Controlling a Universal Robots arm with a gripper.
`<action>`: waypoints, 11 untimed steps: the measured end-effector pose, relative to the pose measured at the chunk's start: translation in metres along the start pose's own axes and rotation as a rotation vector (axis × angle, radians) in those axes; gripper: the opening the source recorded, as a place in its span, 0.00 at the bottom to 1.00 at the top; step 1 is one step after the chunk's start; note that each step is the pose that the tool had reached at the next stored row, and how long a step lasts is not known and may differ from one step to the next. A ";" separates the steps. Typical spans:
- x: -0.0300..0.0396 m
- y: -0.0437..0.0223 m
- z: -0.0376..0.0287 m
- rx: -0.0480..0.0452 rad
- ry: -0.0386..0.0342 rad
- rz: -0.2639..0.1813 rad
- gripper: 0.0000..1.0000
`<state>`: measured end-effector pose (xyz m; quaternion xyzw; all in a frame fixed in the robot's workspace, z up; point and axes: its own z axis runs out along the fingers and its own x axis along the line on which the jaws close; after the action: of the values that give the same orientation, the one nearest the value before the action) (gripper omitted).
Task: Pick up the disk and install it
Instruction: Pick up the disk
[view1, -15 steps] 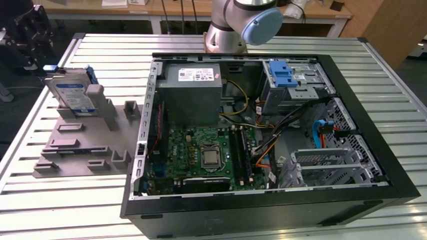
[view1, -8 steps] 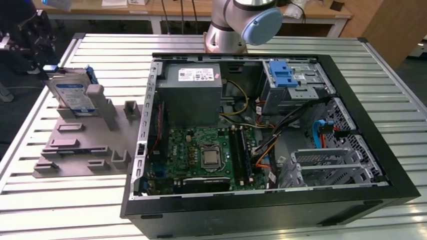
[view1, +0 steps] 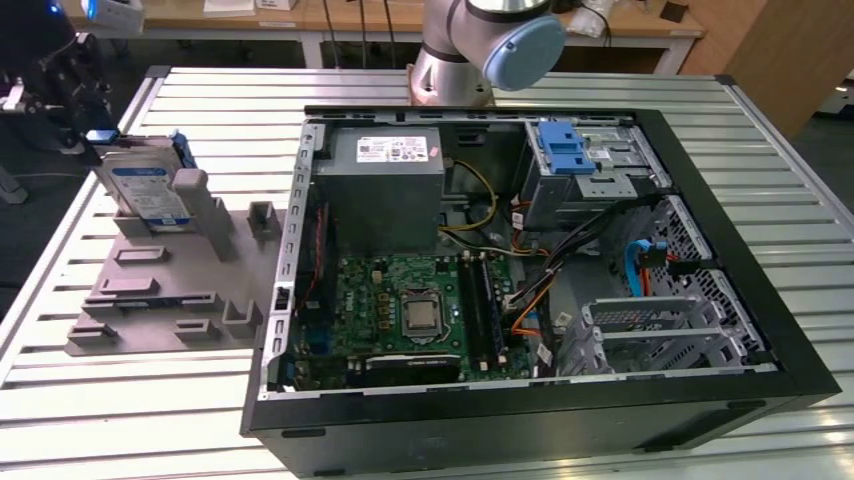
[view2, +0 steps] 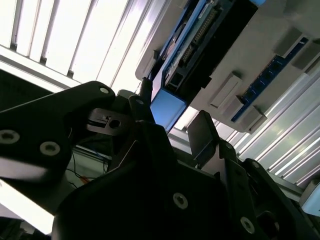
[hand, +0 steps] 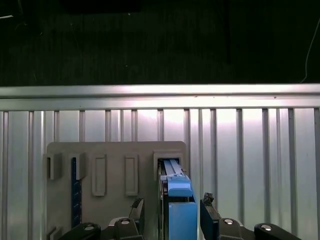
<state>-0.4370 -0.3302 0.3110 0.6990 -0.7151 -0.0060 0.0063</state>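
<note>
Closest to both wrist cameras are my own dark fingers. My gripper is open, one finger on either side of the disk. In the first wrist view a strip of bare holder shows between one finger and the disk. The other finger is just beside the blue rail, and I cannot tell whether it touches. The disk stands on edge in a slot of the grey holder, its blue end towards me. A thin dark blue piece stands in another slot of that holder. The second wrist view shows the same straddle from a low angle, with the blue end between the fingers.

At the exterior view's upper left, the disk stands upright in the holder with its white-and-blue label facing out. The holder lies flat on the slatted metal table, just beside the open computer case. The case lies on its side and takes up the middle and right of the frame. Inside it, going rightwards:
- The grey power supply is at upper centre.
- The green motherboard lies below it, with its processor socket.
- A metal drive cage carrying a blue latch is at the upper right.

Another robot arm stands behind the case at top centre.
</note>
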 end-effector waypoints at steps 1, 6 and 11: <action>0.0000 0.0001 0.0013 0.0000 0.0000 0.000 0.56; -0.0013 0.0000 0.0051 0.0000 -0.0005 0.000 0.56; -0.0019 0.0000 0.0089 0.0000 -0.0011 -0.001 0.56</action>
<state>-0.4371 -0.3283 0.3021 0.6992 -0.7149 -0.0064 0.0059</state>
